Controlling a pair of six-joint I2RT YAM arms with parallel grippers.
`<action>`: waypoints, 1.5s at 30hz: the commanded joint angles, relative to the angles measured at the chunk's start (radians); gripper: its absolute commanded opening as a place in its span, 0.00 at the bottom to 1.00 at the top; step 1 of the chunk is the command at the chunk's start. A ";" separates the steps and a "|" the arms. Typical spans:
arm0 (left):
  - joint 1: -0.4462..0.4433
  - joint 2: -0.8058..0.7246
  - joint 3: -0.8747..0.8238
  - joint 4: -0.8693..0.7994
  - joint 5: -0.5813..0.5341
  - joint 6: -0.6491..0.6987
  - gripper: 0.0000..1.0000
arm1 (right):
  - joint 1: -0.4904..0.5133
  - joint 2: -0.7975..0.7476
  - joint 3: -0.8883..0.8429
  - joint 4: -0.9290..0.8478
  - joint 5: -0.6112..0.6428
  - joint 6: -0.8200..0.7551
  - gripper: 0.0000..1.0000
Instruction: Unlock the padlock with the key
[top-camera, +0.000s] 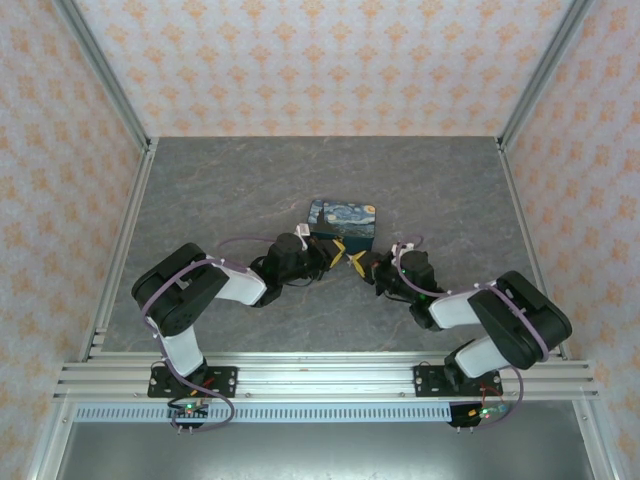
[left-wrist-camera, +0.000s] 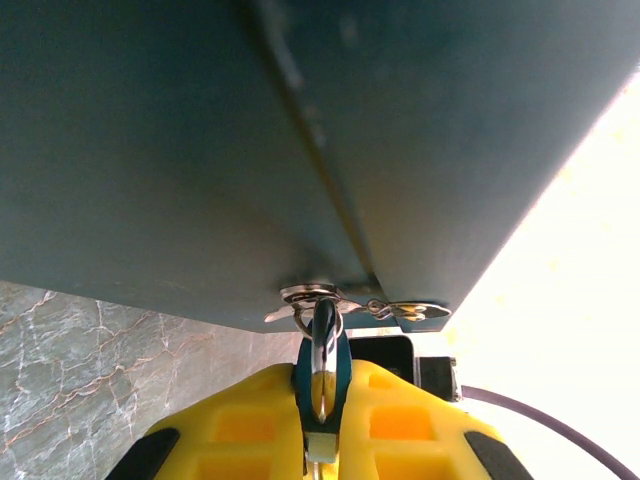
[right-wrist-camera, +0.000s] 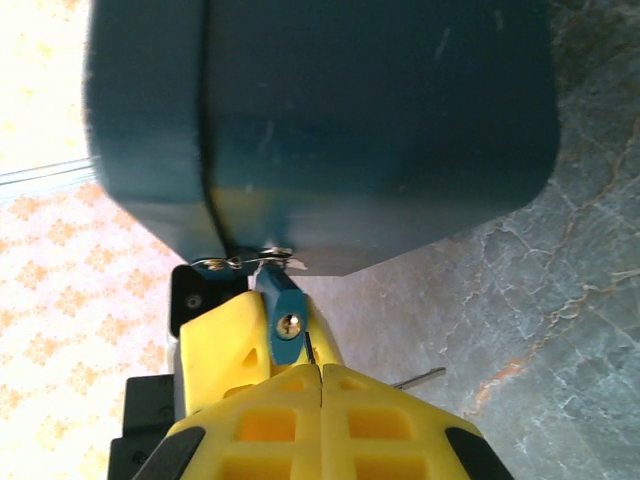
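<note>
The dark blue starry box (top-camera: 341, 223) lies mid-table, and its plain side (left-wrist-camera: 300, 140) looms large in both wrist views. A small teal padlock (left-wrist-camera: 322, 372) hangs by its silver shackle from the box's metal hasp (left-wrist-camera: 312, 295). My left gripper (left-wrist-camera: 322, 405) is shut on the padlock body. In the right wrist view the padlock's brass keyhole (right-wrist-camera: 289, 325) faces my right gripper (right-wrist-camera: 320, 368), which is shut. A thin blade, the key (right-wrist-camera: 308, 346), pokes from the seam just right of the keyhole, outside it. From above, the left gripper (top-camera: 336, 250) and right gripper (top-camera: 357, 262) meet at the box's near edge.
A pale metal pin (right-wrist-camera: 420, 377) sticks out sideways past my right finger, over the grey marbled table (right-wrist-camera: 520, 300). I cannot tell what it belongs to. The left gripper's yellow finger (right-wrist-camera: 225, 340) sits against the padlock. Patterned walls and aluminium rails (top-camera: 300, 375) enclose the table.
</note>
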 joint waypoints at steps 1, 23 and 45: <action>0.005 -0.049 0.000 0.046 0.016 0.023 0.00 | -0.003 0.017 0.008 0.043 0.012 0.000 0.00; 0.005 -0.044 0.001 0.037 0.016 0.027 0.00 | -0.003 -0.047 0.005 -0.004 0.050 0.039 0.00; 0.004 -0.043 0.015 0.032 0.017 0.023 0.00 | -0.004 0.016 0.034 0.051 0.053 0.067 0.00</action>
